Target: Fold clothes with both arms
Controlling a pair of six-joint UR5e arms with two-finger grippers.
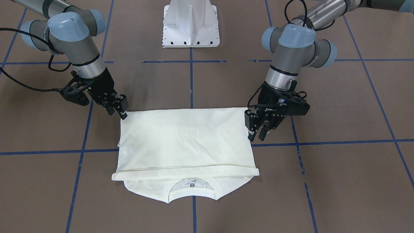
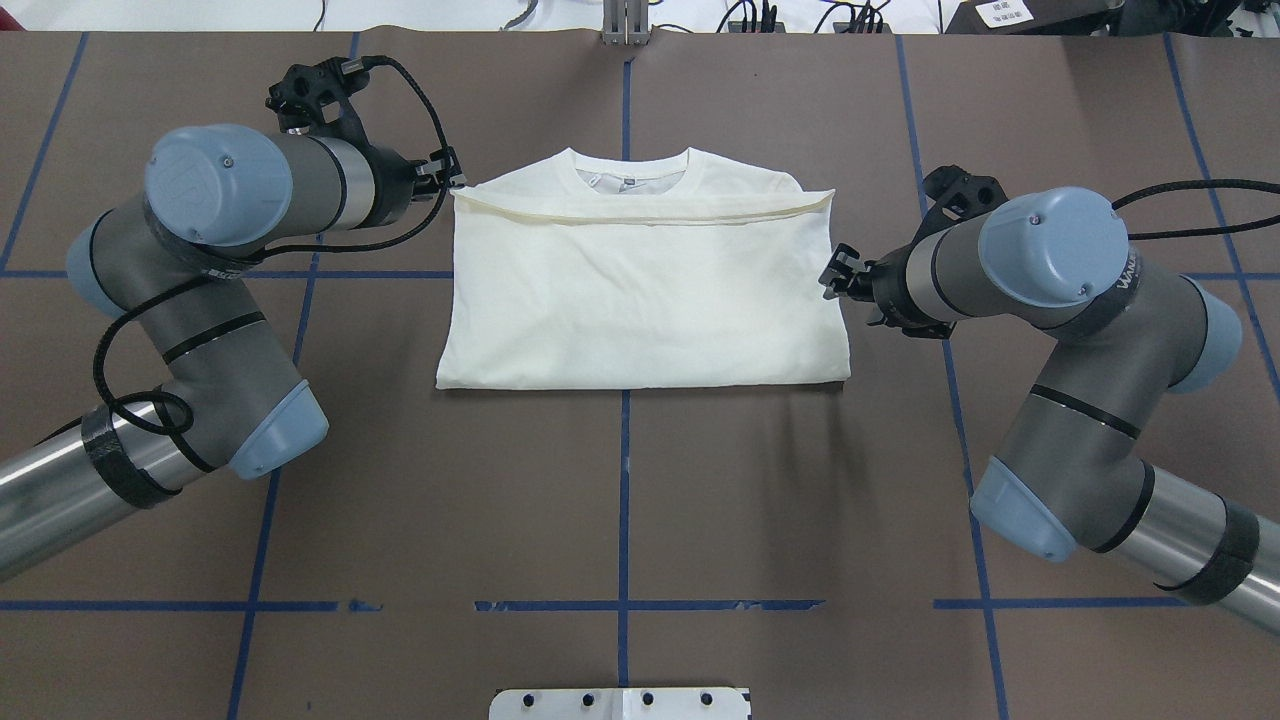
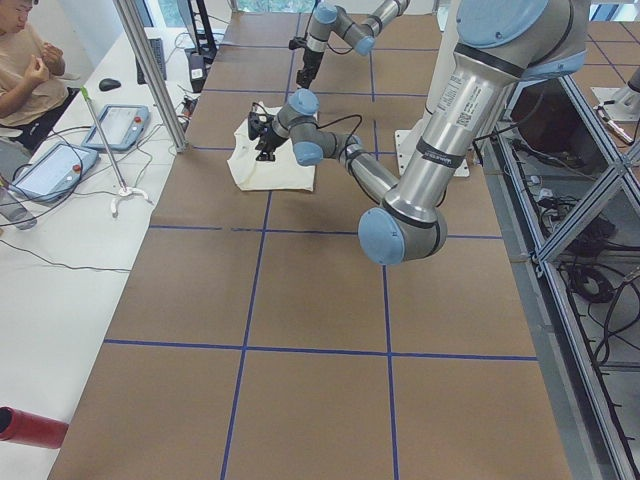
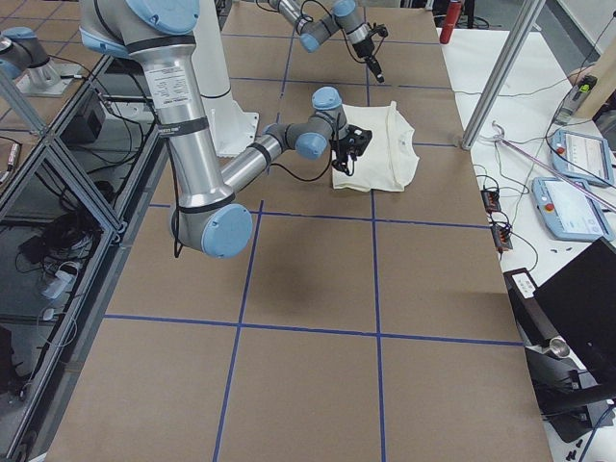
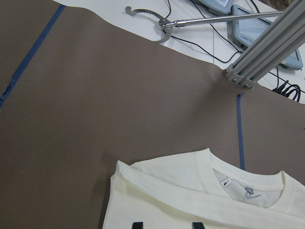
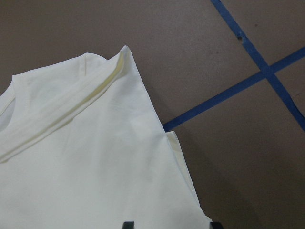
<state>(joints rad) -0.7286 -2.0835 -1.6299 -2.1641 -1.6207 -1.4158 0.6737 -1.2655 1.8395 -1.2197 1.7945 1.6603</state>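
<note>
Okay, front-facing: cream T-shirt (image 1: pixel 184 139) is lying flat on the brown table (image 1: pixel 339 181), plain side up, hem doubled over toward the collar (image 1: pixel 192 191); left gripper (image 1: pixel 256 137) is hanging just beside one short edge, jaws parted, gripping nothing; right gripper (image 1: pixel 118 115) is sitting at the opposite corner, jaws looking parted, no cloth seen pinched
Overhead: T-shirt (image 2: pixel 640 300) is lying between the two grippers, long axis running from one to the other; left gripper (image 2: pixel 447 180) is pointing at the far corner by the collar, right gripper (image 2: pixel 832 278) is pointing at the middle of its side edge; both are sitting about equally near
Exterior left: T-shirt (image 3: pixel 270 165) is showing as a pale patch by the near arm's wrist; jaws too small to judge
Exterior right: T-shirt (image 4: pixel 380 159) is lying by the near arm's tool; jaws too small here too
Left wrist: fingertips (image 5: pixel 138 225) are peeking in spread apart at the bottom edge over the cloth, holding nothing; collar is lying ahead
Right wrist: fingertips (image 6: pixel 127 224) are spreading likewise, cloth lying under and between them, blue tape line (image 6: pixel 228 100) running off to the side
Judgement: probably a side-to-side fold is coming; cloth is lying inward from both grippers, so neither arm is needing to cross
</note>
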